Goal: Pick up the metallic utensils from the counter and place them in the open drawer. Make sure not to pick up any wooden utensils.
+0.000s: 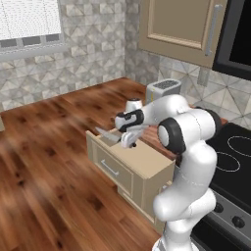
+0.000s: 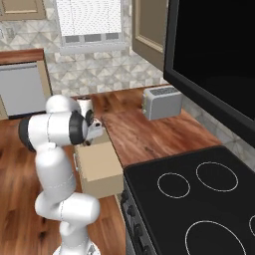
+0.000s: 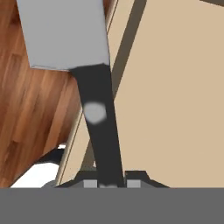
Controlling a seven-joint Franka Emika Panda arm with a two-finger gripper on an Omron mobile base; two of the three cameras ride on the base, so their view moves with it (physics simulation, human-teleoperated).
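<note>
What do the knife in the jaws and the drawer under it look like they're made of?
The knife seems to have a metal blade, flat silver-grey and matte, and a black handle, possibly plastic, smooth with one pale round rivet. The drawer looks like painted wood or laminate: an even beige, no grain, with a slim silvery bar handle, probably metal.

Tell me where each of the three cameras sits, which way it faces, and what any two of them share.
Left base view: behind the arm's left, looking forward and down at the open drawer and counter; the white arm rises at lower right, its pincer holding a knife.
Right base view: behind the arm's right, facing the counter, toaster and stove; the arm rises at lower left.
Hand view: on the hand, looking along the pincer at the knife's black handle, grey blade and the drawer.
Shared: both base views show the toaster, drawer and arm.
</note>
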